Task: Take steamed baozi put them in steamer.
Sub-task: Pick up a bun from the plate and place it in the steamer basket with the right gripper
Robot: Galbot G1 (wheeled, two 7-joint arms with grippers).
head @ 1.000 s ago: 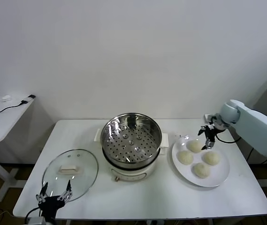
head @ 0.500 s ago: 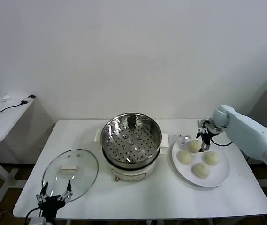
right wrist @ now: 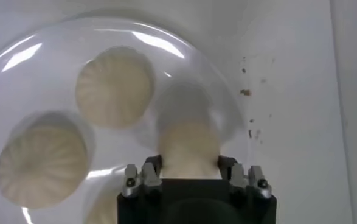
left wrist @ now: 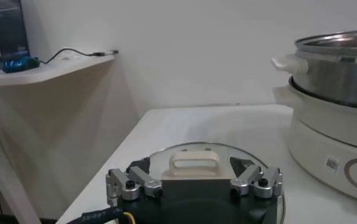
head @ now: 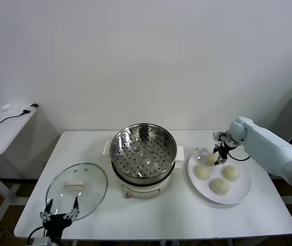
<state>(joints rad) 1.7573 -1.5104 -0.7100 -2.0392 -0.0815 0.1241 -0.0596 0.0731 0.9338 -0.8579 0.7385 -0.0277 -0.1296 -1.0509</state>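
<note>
right tool point(head: 216, 155) lowered, gripping plate-edge baozi point(right wrist: 189, 146)

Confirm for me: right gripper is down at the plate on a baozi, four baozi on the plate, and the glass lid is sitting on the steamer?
Not quite. The glass lid is not on the steamer; it lies flat on the table to the steamer's left, as the head view shows. The rest holds: the right gripper is at the plate on the far baozi, four baozi in all.
</note>
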